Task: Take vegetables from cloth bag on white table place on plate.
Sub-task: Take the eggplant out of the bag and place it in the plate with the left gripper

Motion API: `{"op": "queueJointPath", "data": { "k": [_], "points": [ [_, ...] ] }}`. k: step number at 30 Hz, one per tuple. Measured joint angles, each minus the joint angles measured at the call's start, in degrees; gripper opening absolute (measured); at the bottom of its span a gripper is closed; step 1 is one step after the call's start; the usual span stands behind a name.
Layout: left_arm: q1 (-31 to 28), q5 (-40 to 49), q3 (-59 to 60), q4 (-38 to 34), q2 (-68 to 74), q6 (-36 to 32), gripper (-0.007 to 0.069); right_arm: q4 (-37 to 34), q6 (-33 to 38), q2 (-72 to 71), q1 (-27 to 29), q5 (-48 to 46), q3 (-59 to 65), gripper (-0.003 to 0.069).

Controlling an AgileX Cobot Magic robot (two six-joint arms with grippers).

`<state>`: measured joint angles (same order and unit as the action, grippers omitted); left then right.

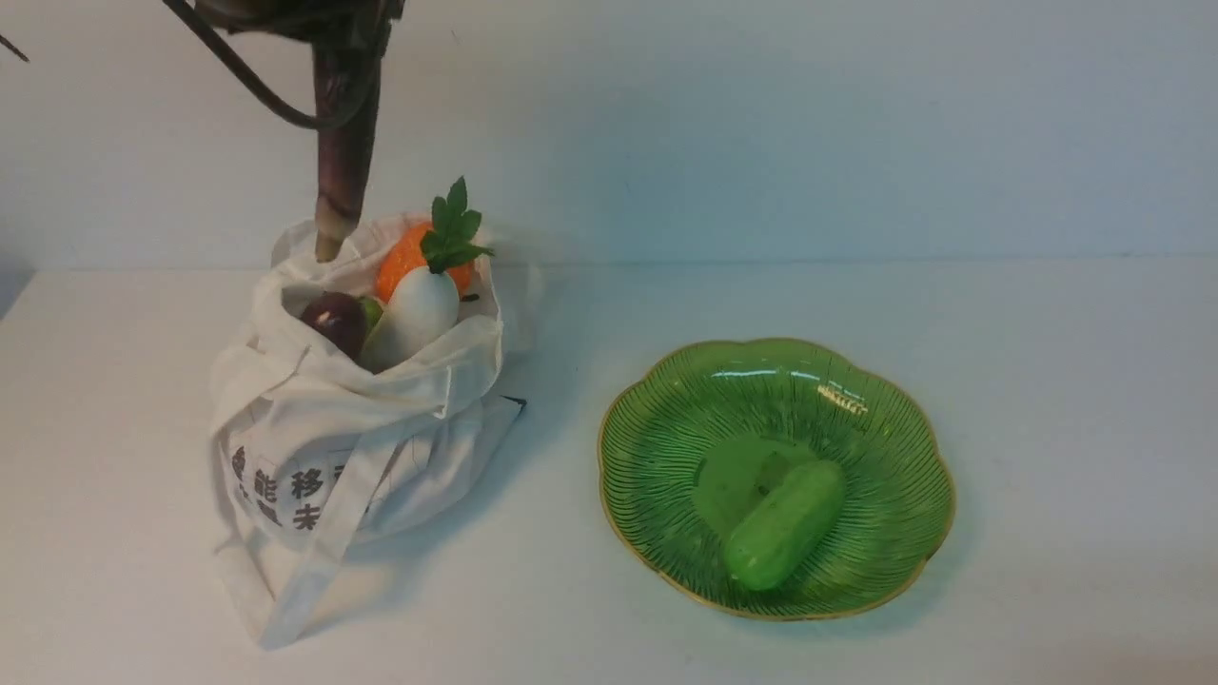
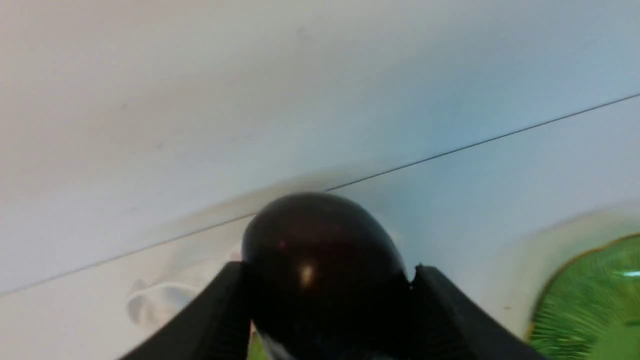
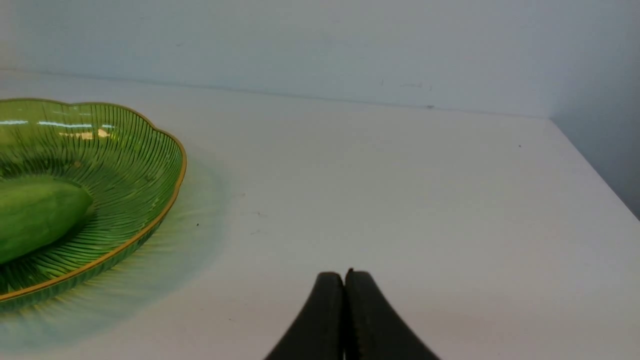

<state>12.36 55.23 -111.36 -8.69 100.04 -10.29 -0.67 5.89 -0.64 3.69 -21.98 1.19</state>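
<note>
One cloth bag [image 1: 381, 419], one plate [image 1: 657, 428], one cucumber [image 1: 785, 525]

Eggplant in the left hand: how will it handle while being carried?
Probably slippery: the eggplant is glossy and rounded where the left hand clamps it. Seems stiff, since it hangs straight, stem down, at the cloth bag.

The eggplant [image 2: 325, 260] is finished glossy and smooth; the cloth bag [image 1: 400, 409] is matt fabric; the plate [image 1: 885, 447] is ribbed, shiny glass.
</note>
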Motion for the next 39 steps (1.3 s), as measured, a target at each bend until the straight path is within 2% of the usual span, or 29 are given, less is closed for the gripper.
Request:
{"op": "queueJointPath", "data": {
  "k": [1,7,11,15,25,28,31,33,36,39],
  "points": [
    [0.3,0.0,0.0,-0.2,-0.3,-0.2,0.0363,0.0,0.0,0.0,0.0,0.0,0.0,-0.0015],
    [13.5,0.0,-0.2,-4.4,-1.7,-7.3,0.0363,0.0,0.0,0.0,0.0,0.0,0.0,-0.0015],
    [18.9,0.0,-0.2,-4.4,3.5,-8.5,0.0363,0.0,0.0,0.0,0.0,0.0,0.0,-0.0015],
    [21.8,0.0,-0.2,-4.3,10.8,-8.4,0.0363,0.0,0.0,0.0,0.0,0.0,0.0,-0.0015],
    [23.6,-2.2,-0.1,-4.1,24.9,-4.9,0.037,0.0,0.0,0.0,0.0,0.0,0.0,-0.0015],
    [23.8,-2.2,-0.1,-4.1,25.4,-3.9,0.0423,0.0,0.0,0.0,0.0,0.0,0.0,-0.0015],
    [23.8,-1.2,-2.1,-4.0,25.1,-3.0,0.0571,0.0,0.0,0.0,0.0,0.0,0.0,-0.0015],
    [23.8,0.5,-4.2,-3.9,25.1,-2.7,0.0629,0.0,0.0,0.0,0.0,0.0,0.0,-0.0015],
    [23.8,4.4,-7.5,-3.6,25.1,-1.9,0.0654,0.0,0.0,0.0,0.0,0.0,0.0,-0.0015],
    [23.8,10.5,-11.7,-2.4,24.9,0.4,0.0612,0.0,0.0,0.0,0.0,0.0,0.0,-0.0015]
  ]
}}
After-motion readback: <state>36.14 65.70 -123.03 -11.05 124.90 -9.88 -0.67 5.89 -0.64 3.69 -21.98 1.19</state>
